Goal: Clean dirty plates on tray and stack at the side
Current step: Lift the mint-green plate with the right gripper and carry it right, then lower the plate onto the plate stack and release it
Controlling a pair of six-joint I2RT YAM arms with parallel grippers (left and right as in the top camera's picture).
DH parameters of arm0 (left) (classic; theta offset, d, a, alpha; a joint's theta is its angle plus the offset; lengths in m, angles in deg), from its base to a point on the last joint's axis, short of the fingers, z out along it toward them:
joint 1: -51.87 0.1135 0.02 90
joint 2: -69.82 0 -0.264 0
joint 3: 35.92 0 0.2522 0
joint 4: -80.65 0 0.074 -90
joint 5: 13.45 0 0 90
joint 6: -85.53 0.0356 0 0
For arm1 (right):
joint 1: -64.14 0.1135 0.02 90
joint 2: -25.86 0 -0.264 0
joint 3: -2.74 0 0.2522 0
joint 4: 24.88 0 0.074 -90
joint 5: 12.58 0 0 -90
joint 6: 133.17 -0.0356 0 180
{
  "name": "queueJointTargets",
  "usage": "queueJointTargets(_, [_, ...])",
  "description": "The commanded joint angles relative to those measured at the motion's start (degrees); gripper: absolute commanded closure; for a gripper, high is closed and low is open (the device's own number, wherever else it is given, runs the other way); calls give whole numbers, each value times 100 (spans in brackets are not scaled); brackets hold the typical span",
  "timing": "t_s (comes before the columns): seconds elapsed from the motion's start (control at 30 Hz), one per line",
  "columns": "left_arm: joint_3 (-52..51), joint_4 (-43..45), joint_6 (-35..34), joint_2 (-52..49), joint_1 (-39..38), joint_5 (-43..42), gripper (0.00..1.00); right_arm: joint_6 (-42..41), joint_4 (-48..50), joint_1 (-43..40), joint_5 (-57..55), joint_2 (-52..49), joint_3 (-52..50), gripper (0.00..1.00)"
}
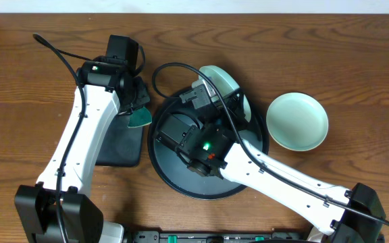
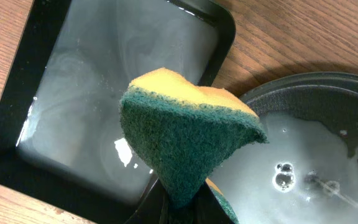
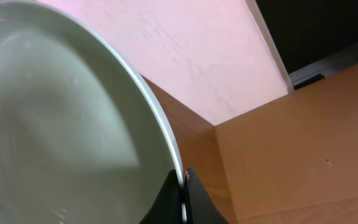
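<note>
Both claws clamped, left claw [image 2: 180, 208] on sponge [image 2: 185, 134] over wet rectangular tray [image 2: 225, 37]; right claw [image 3: 184, 196] on mint plate [image 3: 61, 124] by round tray [image 1: 173, 177]

Nothing legible anywhere. Checked the round tray [image 1: 174, 181], rectangular tray [image 2: 225, 37], sponge [image 2: 185, 143], mint plate [image 1: 297, 121] lying on the bench [image 1: 19, 101], tilted plate [image 3: 55, 124] and white arm casings [image 1: 80, 135]. All are plain, with no print, label, brand or number that can be made out.
</note>
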Motion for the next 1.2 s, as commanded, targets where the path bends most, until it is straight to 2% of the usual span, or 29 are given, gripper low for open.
queueJointTargets(0.0, [-76,4,52,-55,26,92,92,-155,0,31,-369,212,28,99])
queueJointTargets(0.13, [-76,4,52,-55,26,92,92,-216,-57,-70,487,212,26,99])
queueJointTargets(0.47, [-76,7,55,-55,26,94,92,-87,107,-1764,5663,208,-48,99])
queueJointTargets(0.5, [-76,7,55,-55,26,94,92,122,247,-2146,6548,210,-48,99])
queueJointTargets(0.67, [-76,7,55,-55,26,92,92,525,415,-3241,8428,245,-46,99])
queueJointTargets(0.8, [-76,7,55,-55,26,94,93,608,328,-4138,9068,317,-46,99])
queueJointTargets(0.93, [-76,7,55,-55,26,94,92,610,44,-5086,9090,376,-46,99])
queueJointTargets(1.17, [-76,7,55,-55,26,94,92,623,-398,-6297,7982,367,-155,99])
